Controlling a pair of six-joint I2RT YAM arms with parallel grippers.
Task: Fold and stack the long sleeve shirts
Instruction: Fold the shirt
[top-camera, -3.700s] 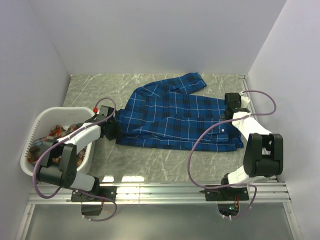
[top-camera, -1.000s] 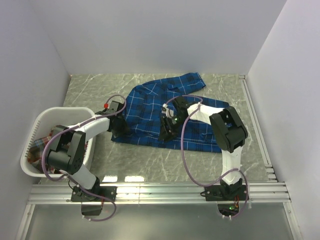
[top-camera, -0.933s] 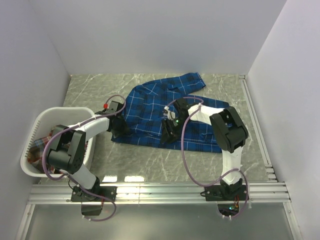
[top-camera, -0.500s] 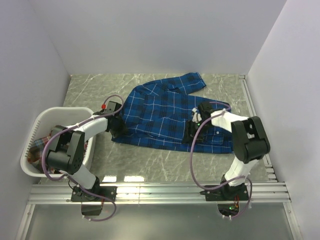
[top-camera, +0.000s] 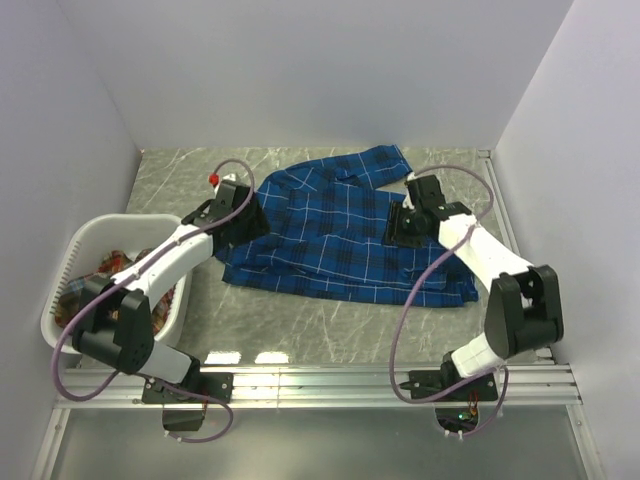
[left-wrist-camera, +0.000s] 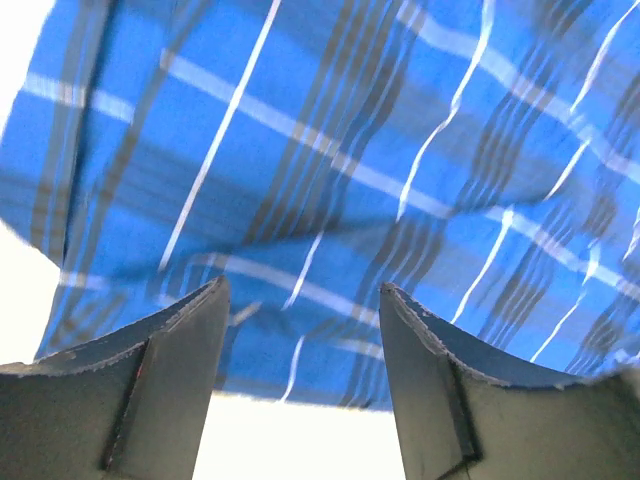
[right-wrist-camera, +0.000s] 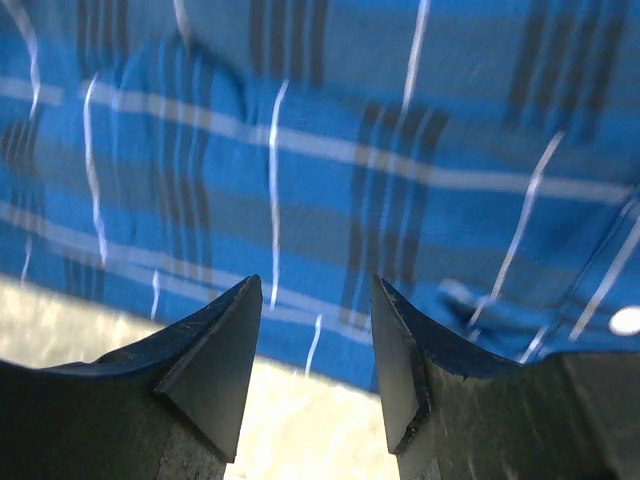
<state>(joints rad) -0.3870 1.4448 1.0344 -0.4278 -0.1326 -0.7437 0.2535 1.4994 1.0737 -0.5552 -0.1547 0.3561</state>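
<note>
The royal blue plaid button-up shirt (top-camera: 330, 250) lies spread on the grey marbled table (top-camera: 300, 320), mid-fold I'd say. The left gripper (top-camera: 245, 224) and right gripper (top-camera: 397, 227) hover above it, jaws apart and empty. Next, each needs an edge to pinch.

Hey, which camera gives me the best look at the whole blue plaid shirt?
The top external view: the blue shirt shows nearly whole, spread on the table, with the arms covering small parts. Both wrist views show only a close patch of its plaid.

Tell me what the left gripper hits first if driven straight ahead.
The blue shirt: its plaid cloth fills the view beyond the left gripper, whose jaws stand open and empty. How near it lies is unclear.
</note>
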